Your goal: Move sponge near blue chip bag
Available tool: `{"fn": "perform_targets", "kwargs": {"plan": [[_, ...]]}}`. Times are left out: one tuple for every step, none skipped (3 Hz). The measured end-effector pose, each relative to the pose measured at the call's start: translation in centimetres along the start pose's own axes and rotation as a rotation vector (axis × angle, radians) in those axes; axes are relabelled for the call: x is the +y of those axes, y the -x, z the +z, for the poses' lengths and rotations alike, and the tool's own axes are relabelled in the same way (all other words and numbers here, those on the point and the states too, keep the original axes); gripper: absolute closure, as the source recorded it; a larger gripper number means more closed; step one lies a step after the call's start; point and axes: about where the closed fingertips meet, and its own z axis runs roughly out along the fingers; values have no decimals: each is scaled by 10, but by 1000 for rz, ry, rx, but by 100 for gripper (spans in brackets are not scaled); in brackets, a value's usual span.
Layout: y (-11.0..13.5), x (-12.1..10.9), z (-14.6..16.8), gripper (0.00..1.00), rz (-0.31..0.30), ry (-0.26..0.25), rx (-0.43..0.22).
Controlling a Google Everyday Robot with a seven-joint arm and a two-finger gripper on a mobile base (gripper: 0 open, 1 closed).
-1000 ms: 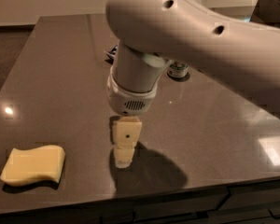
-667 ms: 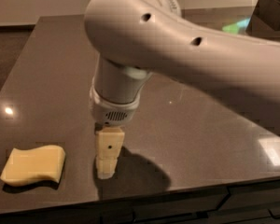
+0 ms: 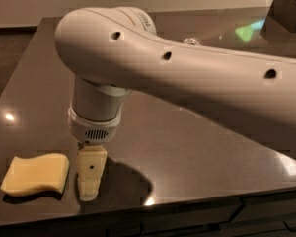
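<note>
The pale yellow sponge (image 3: 35, 174) lies flat on the dark table near the front left corner. My gripper (image 3: 90, 181) hangs from the big white arm just right of the sponge, its cream tip close to the table top and a small gap away from the sponge's right edge. It holds nothing that I can see. The blue chip bag is hidden behind the arm.
The dark table (image 3: 187, 152) has its front edge just below the gripper. A dark box (image 3: 288, 11) stands at the back right. The white arm (image 3: 187, 73) spans the middle and hides what stands behind it.
The arm has swung left and toward the front; the gripper now sits right beside the sponge instead of at the table's middle. The sponge has not moved.
</note>
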Motion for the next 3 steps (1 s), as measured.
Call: {"fn": "perform_targets", "kwargs": {"plan": [[15, 1, 14, 0, -19, 14, -5], [28, 2, 23, 0, -38, 20, -6], [36, 3, 30, 0, -51, 29, -4]]}}
